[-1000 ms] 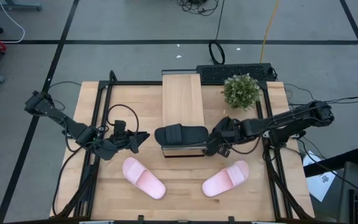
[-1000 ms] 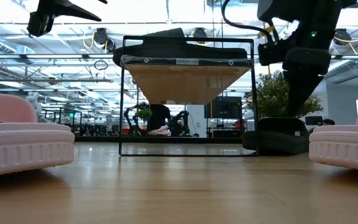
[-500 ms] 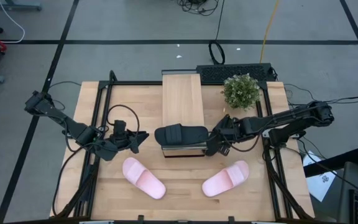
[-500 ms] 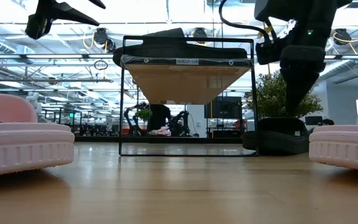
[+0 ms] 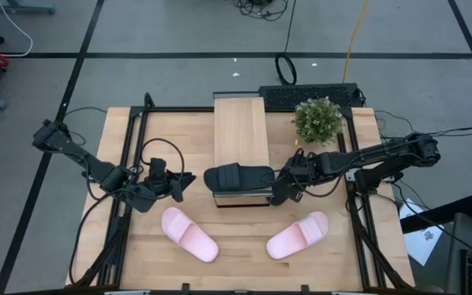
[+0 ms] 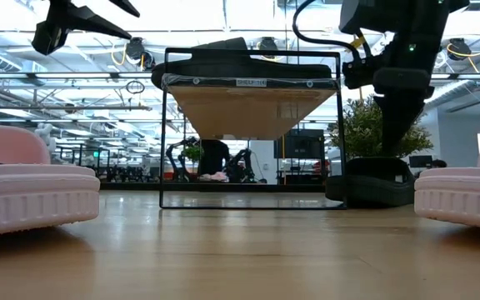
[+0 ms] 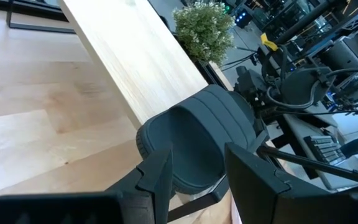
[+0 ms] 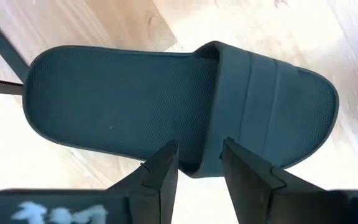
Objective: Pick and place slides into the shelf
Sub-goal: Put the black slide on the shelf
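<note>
One black slide (image 5: 238, 176) lies sole-down across the near end of the shelf (image 5: 240, 131), overhanging both sides of the plank; it also shows in the left wrist view (image 7: 197, 143). A second black slide lies on the table under my right gripper. Two pink slides (image 5: 189, 234) (image 5: 297, 234) lie on the table near the front. My right gripper (image 5: 282, 187) is part open over the second black slide, its fingers (image 8: 166, 171) at the strap, touching nothing that shows. My left gripper (image 5: 183, 185) is open and empty, left of the shelf, facing the first black slide's strap end.
A potted plant (image 5: 318, 120) stands right of the shelf, behind my right arm. A black keyboard (image 5: 310, 95) lies at the table's far edge. Dark frame rails (image 5: 133, 139) run along the table's left and right sides. Bare wood lies between the pink slides.
In the low view my right arm has shifted a little beside the shelf. The black slide has stayed where it was on the plank.
</note>
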